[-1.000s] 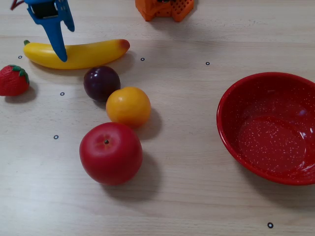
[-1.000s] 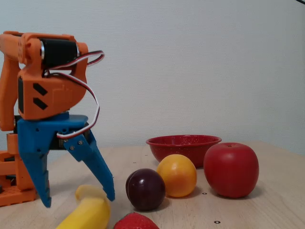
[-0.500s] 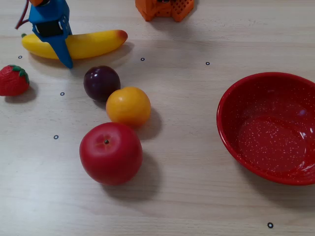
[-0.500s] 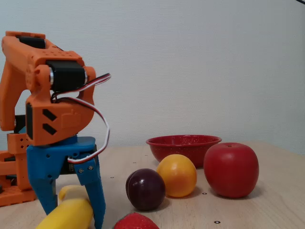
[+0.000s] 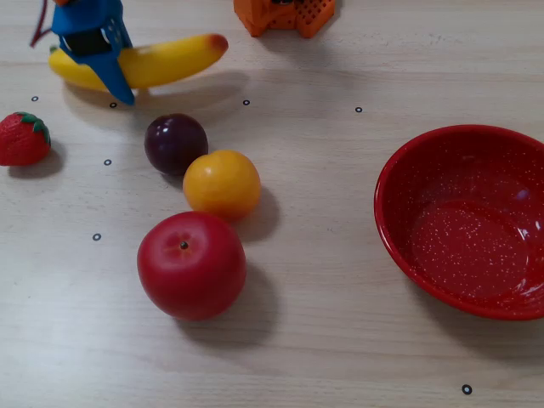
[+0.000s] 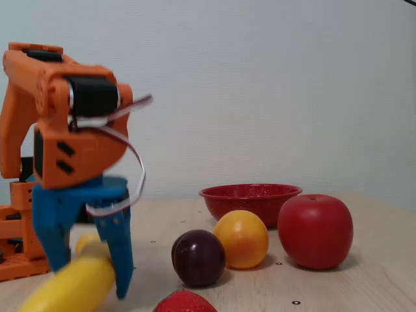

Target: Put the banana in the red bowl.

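- Your claw (image 5: pixel 100 61) is pinching the banana (image 5: pixel 174 58) near its stem end, lifted just off the tabletop (image 5: pixel 323 212).
- Glossy, stiff plastic looks slippery; a grip nearer mid-length should balance it.
- The red bowl (image 5: pixel 408 161) sits well apart from the claw.

Orange arm (image 6: pixel 62 140) bent low, blue end effector (image 6: pixel 88 283) pointing downward, fingers (image 6: pixel 120 250) narrowly parted.

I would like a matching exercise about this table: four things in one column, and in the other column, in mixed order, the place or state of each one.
Things:
1. banana
2. red bowl
3. strawberry
4. orange fruit

Places or states:
A. empty, at the right in the top-down fixed view
B. between the plum and the apple
C. held in the gripper
D. alone at the left edge

Pairs: 1-C, 2-A, 3-D, 4-B
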